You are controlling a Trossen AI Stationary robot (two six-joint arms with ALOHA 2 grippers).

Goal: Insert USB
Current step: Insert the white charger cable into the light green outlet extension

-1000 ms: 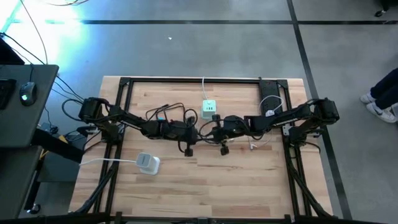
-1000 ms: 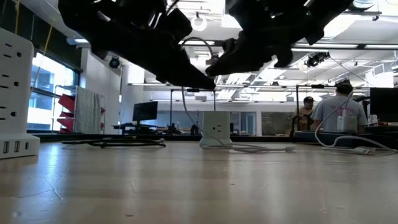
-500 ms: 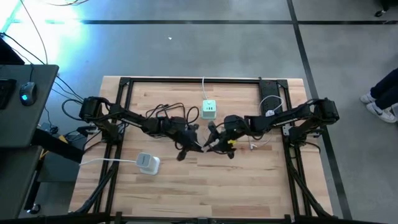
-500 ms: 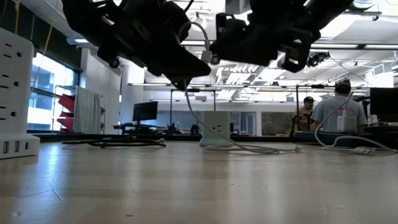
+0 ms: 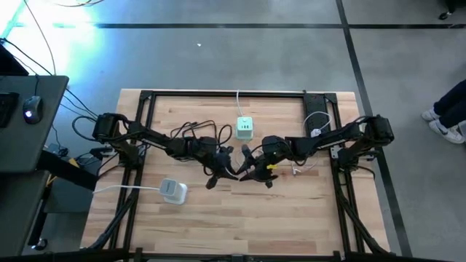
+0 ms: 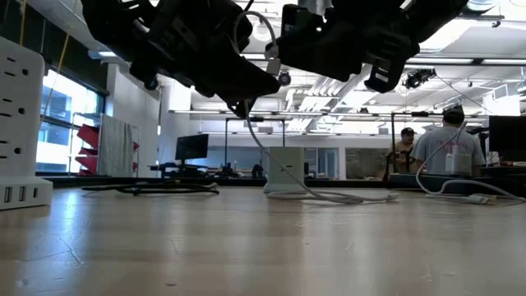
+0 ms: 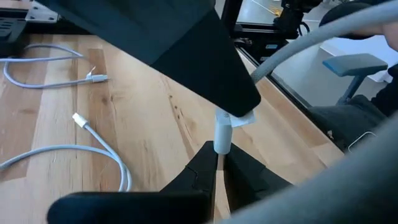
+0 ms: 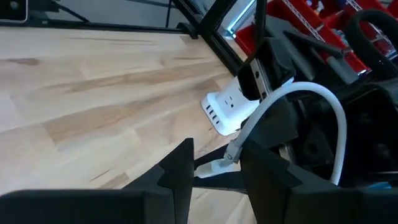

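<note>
Nothing's been plugged in yet, as far as can be told. The white USB cable is held up in the air, a bit in front of the green power cube near the table's back edge, where both grippers are met. The left gripper is pinched shut on the cable's white plug, seen clearly from its wrist camera. The right gripper is spread open around the plug end, with nothing actually gripped. Looks like a handover or regrip is being done. Still left: the plug has to be lined up and pushed into a port. A second white power strip is parked well off to the cube's front-left.
</note>
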